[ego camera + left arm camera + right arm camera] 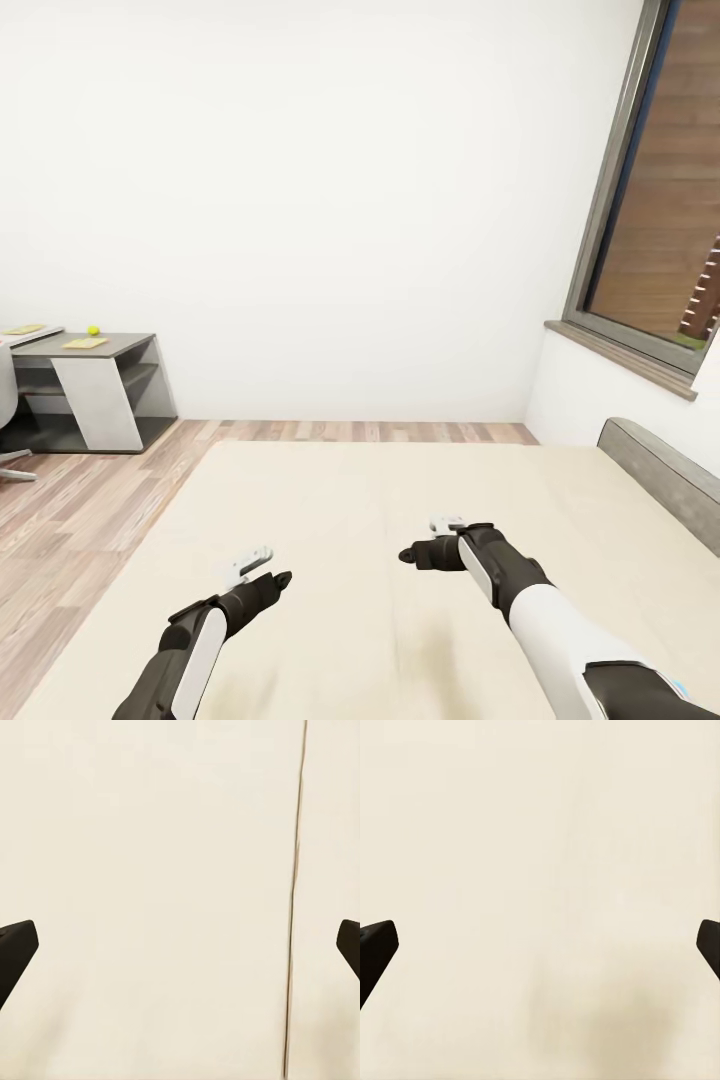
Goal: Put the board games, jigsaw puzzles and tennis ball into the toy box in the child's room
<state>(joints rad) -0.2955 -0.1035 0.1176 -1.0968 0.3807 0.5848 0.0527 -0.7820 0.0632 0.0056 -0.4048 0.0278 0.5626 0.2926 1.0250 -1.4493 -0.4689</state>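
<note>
Both grippers, left gripper (262,572) & right gripper (425,545), are held wide apart w/ nothing over the bed (380,480), while the tennis ball (93,329) is seen far off left on the table (120,346), nearer the left arm.

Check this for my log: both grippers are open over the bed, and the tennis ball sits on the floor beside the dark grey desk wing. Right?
Not quite. The tennis ball sits on top of the dark grey desk wing, not on the floor; the head view shows it. The rest holds: left gripper and right gripper are open over the bed.
</note>
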